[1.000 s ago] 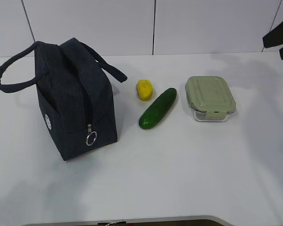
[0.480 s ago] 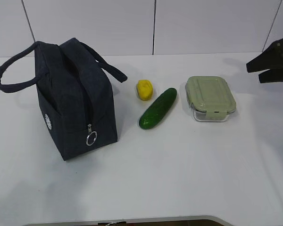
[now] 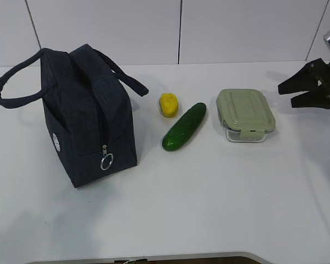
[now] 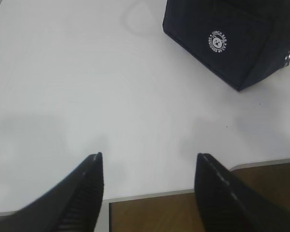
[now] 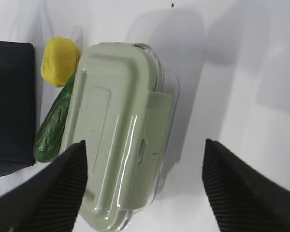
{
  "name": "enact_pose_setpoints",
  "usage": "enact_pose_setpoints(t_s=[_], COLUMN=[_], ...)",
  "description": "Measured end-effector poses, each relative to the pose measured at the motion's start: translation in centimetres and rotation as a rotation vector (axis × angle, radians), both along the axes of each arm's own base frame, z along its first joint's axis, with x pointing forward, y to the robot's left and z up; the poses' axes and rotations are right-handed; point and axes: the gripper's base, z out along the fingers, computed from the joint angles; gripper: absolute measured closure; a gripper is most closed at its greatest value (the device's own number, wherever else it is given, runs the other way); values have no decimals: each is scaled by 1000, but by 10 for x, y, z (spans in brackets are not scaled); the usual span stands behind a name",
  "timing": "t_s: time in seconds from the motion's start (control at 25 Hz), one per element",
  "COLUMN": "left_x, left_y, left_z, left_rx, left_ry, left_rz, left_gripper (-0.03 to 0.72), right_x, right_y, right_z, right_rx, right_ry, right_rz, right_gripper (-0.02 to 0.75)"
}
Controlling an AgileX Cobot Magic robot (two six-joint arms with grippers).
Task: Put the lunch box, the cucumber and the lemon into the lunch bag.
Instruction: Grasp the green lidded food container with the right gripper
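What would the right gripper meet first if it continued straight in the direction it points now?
Probably the lunch box: its green lid lies between the open fingers of the right gripper. How high the gripper is above it is unclear.

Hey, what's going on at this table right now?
Nothing is being held. The right gripper, open, hangs beside the lunch box, which sits closed on the table next to the cucumber and lemon. The lunch bag looks zipped shut. The left gripper is open over bare table.
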Motion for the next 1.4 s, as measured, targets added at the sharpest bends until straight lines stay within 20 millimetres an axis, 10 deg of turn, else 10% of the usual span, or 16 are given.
enact_pose_setpoints(t_s=[1.4], left_x=[0], left_y=[0], left_z=[0], left_rx=[-1], left_ry=[0], left_rz=[-11], left_gripper=[257], right_x=[13], right_y=[28], right_z=[-40], right_rx=[103], right_ry=[67], right_rz=[11], right_gripper=[151])
